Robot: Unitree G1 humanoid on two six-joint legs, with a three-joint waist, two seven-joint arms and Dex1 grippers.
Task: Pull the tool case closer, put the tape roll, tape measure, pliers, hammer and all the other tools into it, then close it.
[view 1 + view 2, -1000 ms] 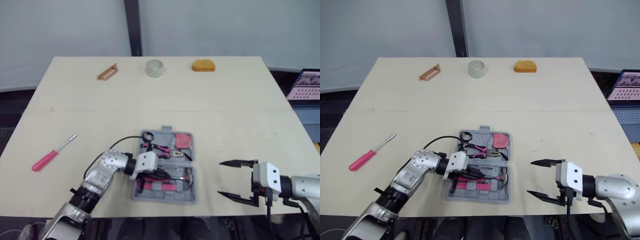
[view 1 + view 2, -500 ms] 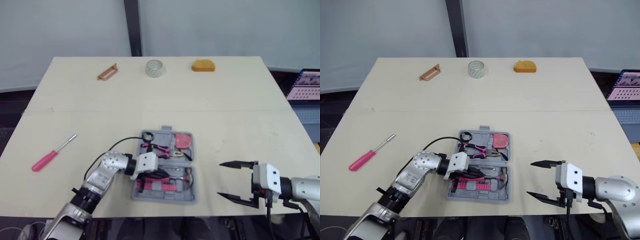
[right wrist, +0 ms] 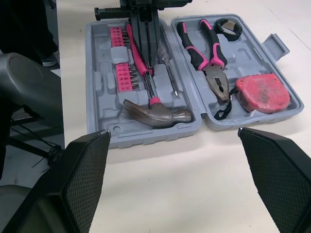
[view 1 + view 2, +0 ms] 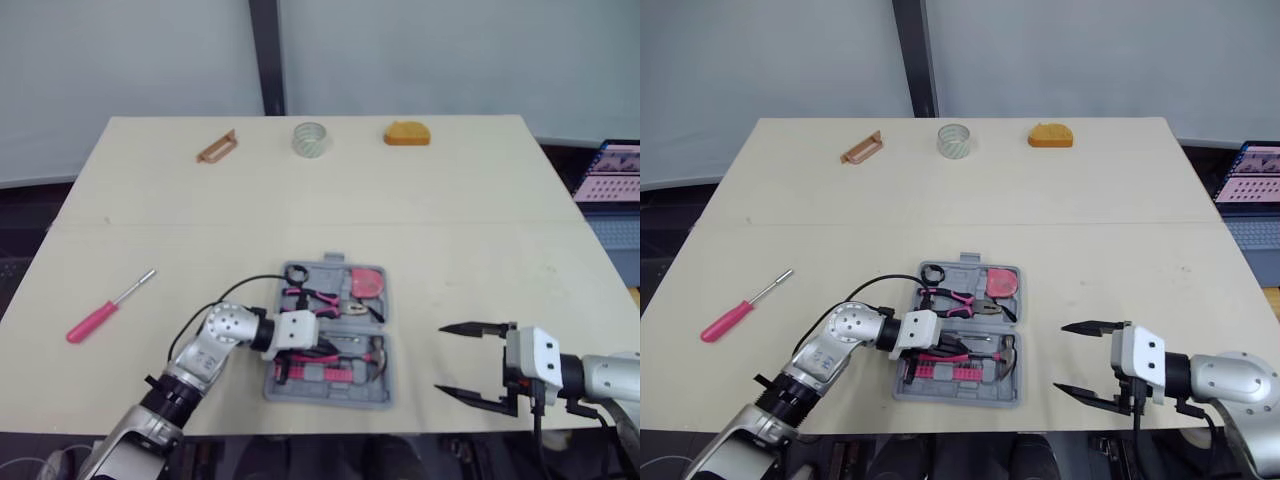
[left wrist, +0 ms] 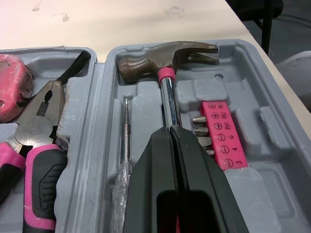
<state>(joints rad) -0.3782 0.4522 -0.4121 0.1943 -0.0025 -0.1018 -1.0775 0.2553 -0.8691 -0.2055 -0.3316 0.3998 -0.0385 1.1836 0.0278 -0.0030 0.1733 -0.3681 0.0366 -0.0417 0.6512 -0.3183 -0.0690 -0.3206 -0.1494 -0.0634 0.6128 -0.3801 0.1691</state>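
Left fingers (image 5: 150,184) are shut over the hammer (image 5: 167,57) in the case.
The hammer lies in the open tool case (image 4: 330,392) near the worktop's (image 4: 480,230) front edge. Your right fingers (image 4: 475,327) are spread wide near the front right corner, and the tape roll (image 4: 310,138) sits at the far edge.

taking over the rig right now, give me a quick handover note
Left gripper: jaws shut, lying along the handle of the hammer inside the tool case; cannot tell if it grips.
Right gripper: jaws open, empty, hovering right of the case.
Done: case lies open near the front edge of the table; hammer, pliers, red tape measure and black tape roll are in it.
Left: pink screwdriver on the left side; clear tape roll, orange item and brown item along the far edge. Then close the case.
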